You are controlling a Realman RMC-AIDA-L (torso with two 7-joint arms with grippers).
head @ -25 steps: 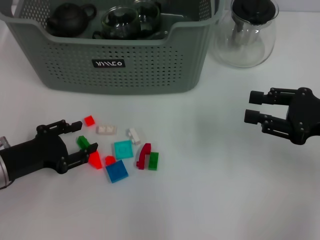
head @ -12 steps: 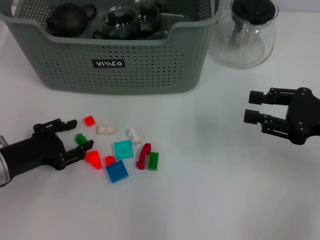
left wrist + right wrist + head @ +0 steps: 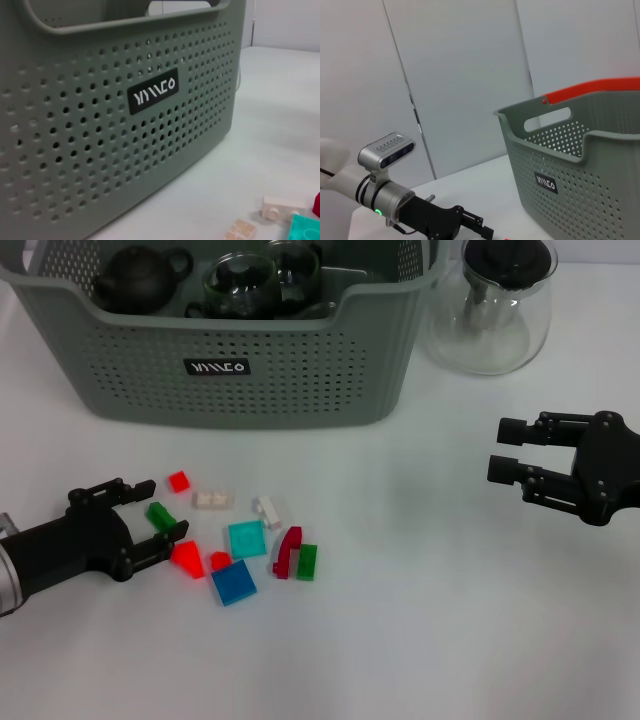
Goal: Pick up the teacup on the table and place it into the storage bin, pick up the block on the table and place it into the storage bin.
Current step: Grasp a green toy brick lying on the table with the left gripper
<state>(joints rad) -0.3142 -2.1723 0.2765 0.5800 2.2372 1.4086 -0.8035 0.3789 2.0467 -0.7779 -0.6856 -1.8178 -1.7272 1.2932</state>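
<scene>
The left pincer (image 3: 148,520) lies low on the bench (image 3: 420,620), fingers spread, with a small green block (image 3: 160,515) sitting in the gap between them and a red wedge (image 3: 186,558) just beside the lower finger. The step in hand looks like the block pick. To do it well, I would centre the green block between the fingers before closing, keep the fingertips down at the bench so the low piece is not skipped over, and hold clear of the red wedge so only 1 piece comes up. Then lift straight, carry above the front wall of the bin (image 3: 300,380) and release inside, away from the glassware.

The green block is a short, dark-green brick lying tilted, apart from the other pieces: a red square (image 3: 179,480), a white plate (image 3: 211,500), a teal tile (image 3: 246,538), a blue tile (image 3: 233,582) and a dark-red arch (image 3: 289,548) touching another green brick (image 3: 307,561). It is small and smooth, so it will likely slip if caught at a corner.

The bin stands at the back of the bench, grey-green with perforated walls; a dark teapot (image 3: 140,278) and glass cups (image 3: 240,285) already sit in it. The right pincer (image 3: 497,452) hovers open at the right, idle, in front of a glass carafe (image 3: 492,305)
</scene>
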